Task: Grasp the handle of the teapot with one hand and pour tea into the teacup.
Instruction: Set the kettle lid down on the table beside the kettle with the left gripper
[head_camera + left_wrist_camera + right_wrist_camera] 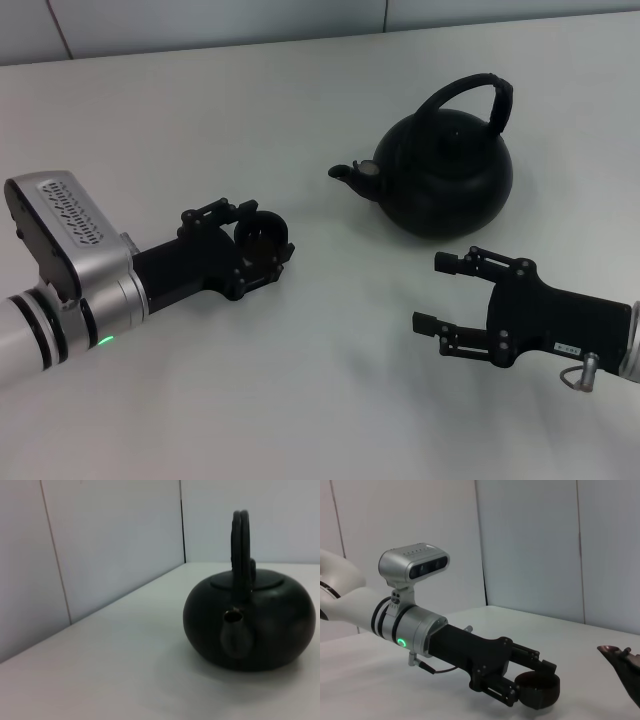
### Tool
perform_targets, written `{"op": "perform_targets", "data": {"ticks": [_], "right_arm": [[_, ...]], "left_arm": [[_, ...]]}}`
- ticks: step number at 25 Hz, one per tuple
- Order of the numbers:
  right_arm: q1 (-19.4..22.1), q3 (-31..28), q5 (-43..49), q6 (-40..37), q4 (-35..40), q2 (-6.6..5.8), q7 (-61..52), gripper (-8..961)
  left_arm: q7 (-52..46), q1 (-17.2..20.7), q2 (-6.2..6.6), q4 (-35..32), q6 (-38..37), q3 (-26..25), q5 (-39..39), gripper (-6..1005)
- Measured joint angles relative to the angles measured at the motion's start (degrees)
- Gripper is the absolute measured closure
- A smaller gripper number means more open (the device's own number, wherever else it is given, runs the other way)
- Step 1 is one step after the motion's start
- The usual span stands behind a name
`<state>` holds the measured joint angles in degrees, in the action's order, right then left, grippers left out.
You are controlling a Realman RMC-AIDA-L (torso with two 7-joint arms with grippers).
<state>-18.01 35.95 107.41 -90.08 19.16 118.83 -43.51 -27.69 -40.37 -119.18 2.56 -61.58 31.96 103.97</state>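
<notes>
Counting one teapot (440,170), one teacup (262,238) on your desk (320,400) | left gripper (262,240) fingers clamped on teacup | right gripper (440,292) fingers apart, near teapot.

We hold our left gripper (262,243) low and level, its fingers (495,690) closed around the teacup (262,238). Our right gripper (440,293) rests low opposite, fingers (452,263) spread wide, holding nothing.

The teapot (622,666) was cut off by the right wrist view's edge, only its spout showing. The left gripper's fingers (262,262) partly hid the teacup (262,237).
</notes>
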Motion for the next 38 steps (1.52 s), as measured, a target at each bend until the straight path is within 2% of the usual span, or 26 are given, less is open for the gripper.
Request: {"op": "perform_targets", "data": {"ticks": [24,35,38], "right_arm": [[-0.1,0.0,0.1,0.1,0.0,-0.09,0.0,164],[0.1,0.0,0.2,0.1,0.0,-0.06,0.0,164],[0.1,0.0,0.2,0.1,0.0,-0.02,0.0,164]], "left_arm": [[1.4,-0.2,0.01,1.9,1.9,-1.9,0.1,296],[1.4,-0.2,0.01,1.9,1.8,-1.9,0.2,189],[1.4,-0.1,0.01,1.9,1.7,-1.9,0.1,189]]}}
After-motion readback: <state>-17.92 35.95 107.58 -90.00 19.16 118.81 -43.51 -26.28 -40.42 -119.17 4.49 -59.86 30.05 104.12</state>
